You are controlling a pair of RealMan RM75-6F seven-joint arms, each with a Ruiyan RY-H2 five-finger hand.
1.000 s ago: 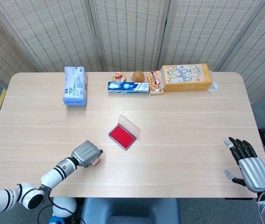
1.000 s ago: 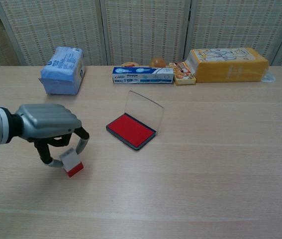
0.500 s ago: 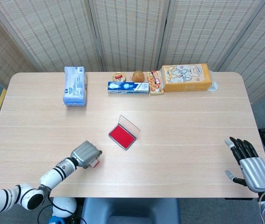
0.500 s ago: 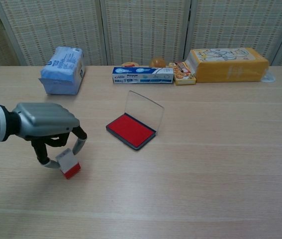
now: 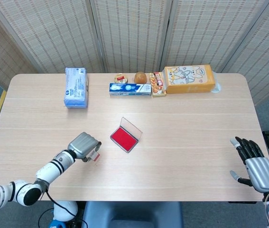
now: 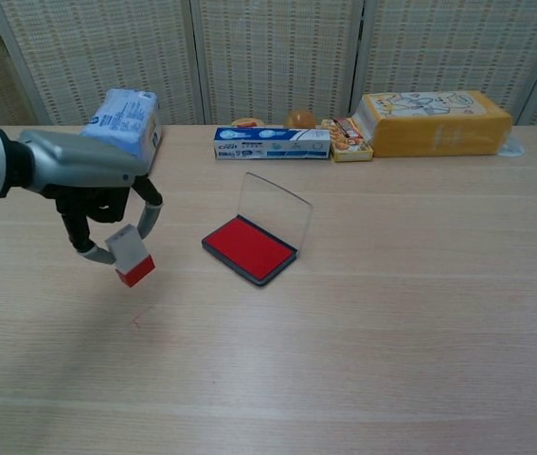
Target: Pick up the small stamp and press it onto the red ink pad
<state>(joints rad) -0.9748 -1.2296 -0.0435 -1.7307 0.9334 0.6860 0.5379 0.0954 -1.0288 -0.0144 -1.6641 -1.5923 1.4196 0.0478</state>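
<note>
while the table [image 5: 181,118] bore the open red ink pad [image 6: 249,247] at its middle, the left hand [image 6: 93,175] pinched the small stamp [image 6: 130,256] clear of the wood, left of the pad; the right hand [image 5: 256,166] hung spread, holding nothing.

Left hand [image 6: 98,185] pinches the small stamp [image 6: 130,255], tilted, red face down, lifted off the bench [image 6: 391,322], left of the red ink pad [image 6: 251,248]. The pad's clear lid [image 6: 276,213] stands open behind it.
</note>
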